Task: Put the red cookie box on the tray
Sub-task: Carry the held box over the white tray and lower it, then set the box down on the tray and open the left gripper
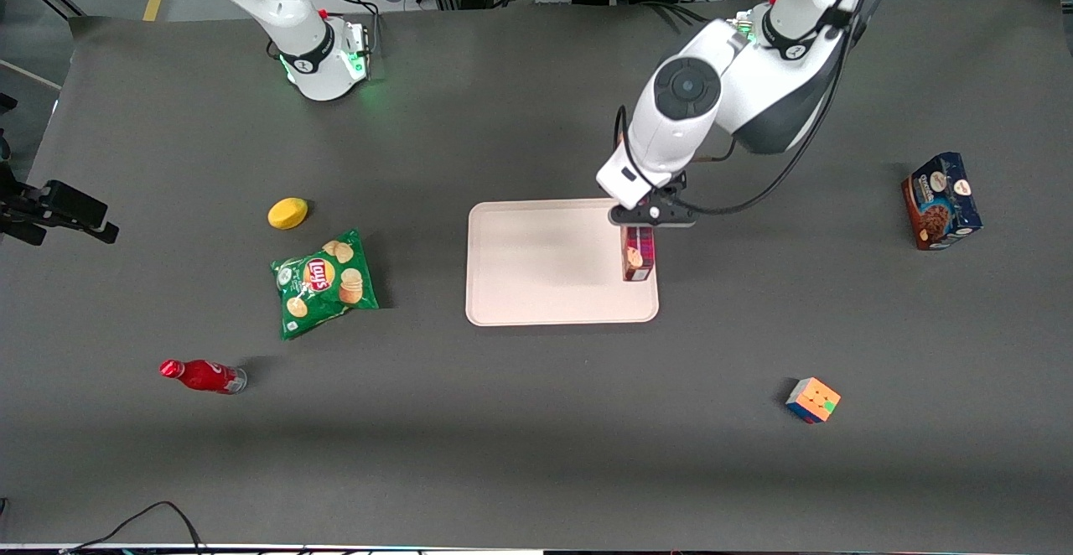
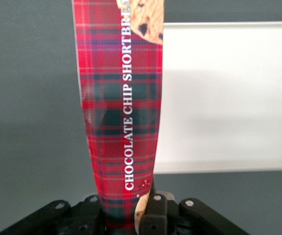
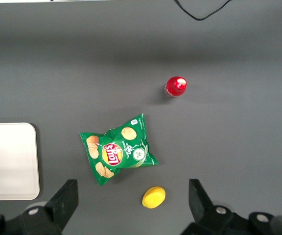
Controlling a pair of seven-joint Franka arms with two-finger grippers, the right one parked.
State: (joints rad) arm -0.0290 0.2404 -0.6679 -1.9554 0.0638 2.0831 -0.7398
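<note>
Gripper [image 1: 644, 228] w/ red cookie box [image 1: 638, 254] over tray [image 1: 545, 295] edge, working arm's end.

The red cookie box [image 1: 638, 255], a slim dark-red plaid carton, hangs upright in the pincer [image 1: 653, 218] over the edge of the pale pinkish-cream tray [image 1: 536, 266] toward the working arm.

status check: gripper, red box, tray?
Gripper shut on red cookie box, hanging over tray edge toward working arm's end. Box not released. Tray surface bare, nothing in the way.
</note>
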